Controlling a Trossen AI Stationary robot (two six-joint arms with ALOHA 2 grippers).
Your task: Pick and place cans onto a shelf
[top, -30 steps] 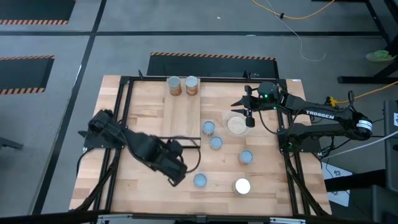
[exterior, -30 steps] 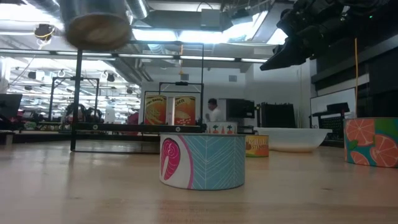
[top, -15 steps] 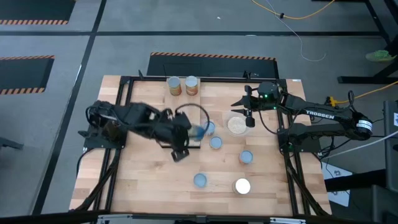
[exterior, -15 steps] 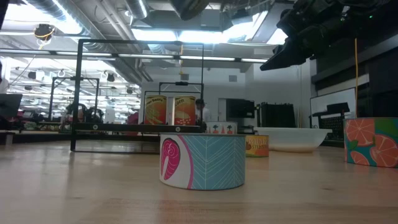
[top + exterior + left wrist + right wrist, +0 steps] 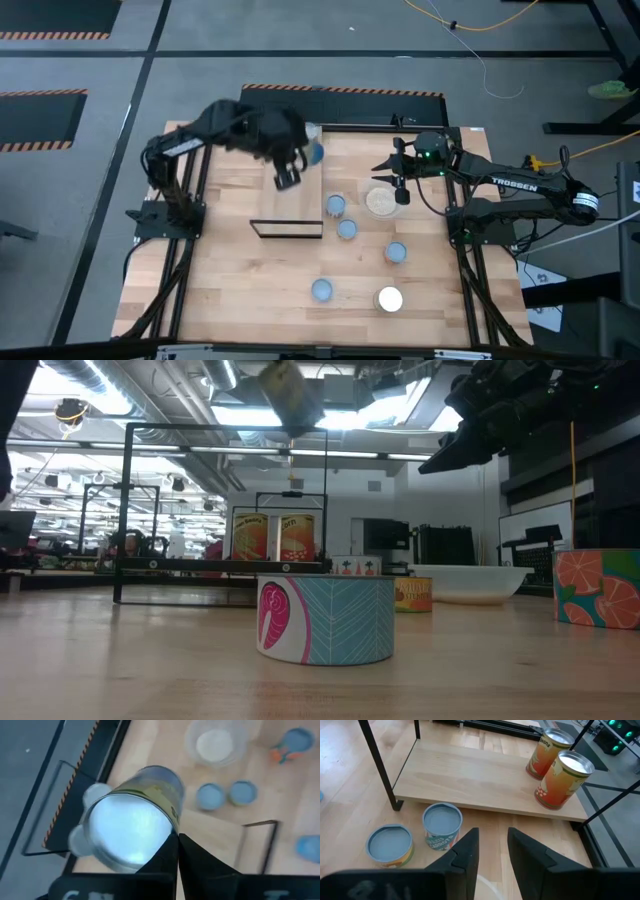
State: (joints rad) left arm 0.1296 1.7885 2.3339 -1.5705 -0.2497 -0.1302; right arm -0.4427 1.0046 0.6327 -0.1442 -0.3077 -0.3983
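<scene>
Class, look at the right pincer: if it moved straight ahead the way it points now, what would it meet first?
Probably the shelf board; the right pincer is open.

High view looks straight down; low view sits at tabletop; my wrist views both catch the shelf (image 5: 485, 785).

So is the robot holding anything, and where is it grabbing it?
Yes. The left gripper holds a can above the shelf, its fingers pinching the can's side near the silver top. The right gripper is empty.
</scene>
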